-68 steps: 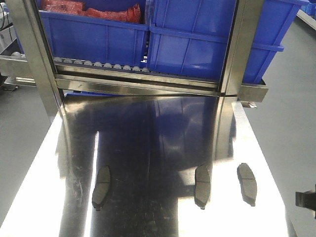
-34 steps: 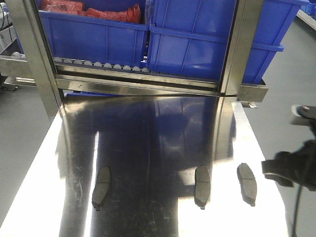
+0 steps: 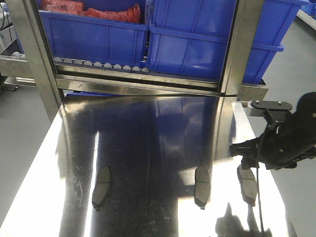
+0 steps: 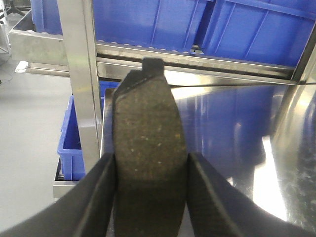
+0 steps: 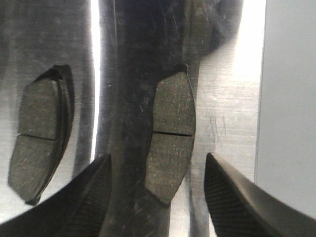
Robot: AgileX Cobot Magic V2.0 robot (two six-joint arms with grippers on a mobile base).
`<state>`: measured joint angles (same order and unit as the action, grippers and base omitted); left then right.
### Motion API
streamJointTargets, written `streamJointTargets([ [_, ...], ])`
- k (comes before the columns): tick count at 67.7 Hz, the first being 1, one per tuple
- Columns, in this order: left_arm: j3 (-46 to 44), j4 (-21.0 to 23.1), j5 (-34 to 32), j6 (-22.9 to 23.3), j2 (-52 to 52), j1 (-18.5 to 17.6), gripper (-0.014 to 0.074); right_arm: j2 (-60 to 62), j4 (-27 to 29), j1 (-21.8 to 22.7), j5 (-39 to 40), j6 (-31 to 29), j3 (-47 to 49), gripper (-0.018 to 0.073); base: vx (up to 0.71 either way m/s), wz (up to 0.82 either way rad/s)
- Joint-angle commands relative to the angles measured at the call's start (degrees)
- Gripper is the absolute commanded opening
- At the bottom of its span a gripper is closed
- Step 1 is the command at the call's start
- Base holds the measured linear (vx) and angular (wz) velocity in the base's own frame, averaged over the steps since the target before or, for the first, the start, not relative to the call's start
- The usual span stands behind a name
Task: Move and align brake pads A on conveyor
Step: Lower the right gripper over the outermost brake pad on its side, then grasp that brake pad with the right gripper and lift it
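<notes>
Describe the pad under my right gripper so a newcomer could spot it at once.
Find the shiny steel table below the blue bins. At its near end lies the rightmost pad, closest to the right edge. Unlike the middle pad and left pad, it sits under the open right gripper.

Shiny steel table (image 3: pixel 148 143) in my front view, three pads flat on it in a loose row, left brake pad (image 3: pixel 101 186) well apart, middle brake pad (image 3: pixel 202 185) and right brake pad (image 3: pixel 247 185) nearer together, all lengthwise, the right one near the table's edge.
</notes>
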<state>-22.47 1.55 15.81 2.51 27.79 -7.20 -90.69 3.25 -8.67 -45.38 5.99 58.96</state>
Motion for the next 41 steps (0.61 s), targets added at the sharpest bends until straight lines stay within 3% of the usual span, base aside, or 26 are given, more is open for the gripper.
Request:
streamJointTargets([
  [1, -1.66, 0.09, -5.74, 0.02, -0.12, -0.24, -0.0006, -1.32, -0.66, -0.02, 0.72, 0.16, 3.03, 0.0442, 0.0, 0.0],
  [41, -1.66, 0.09, -5.74, 0.02, -0.12, -0.24, -0.0006, -13.15, -0.62, 0.02, -0.36, 0.37, 6.32, 0.0468, 0.0, 0.0],
])
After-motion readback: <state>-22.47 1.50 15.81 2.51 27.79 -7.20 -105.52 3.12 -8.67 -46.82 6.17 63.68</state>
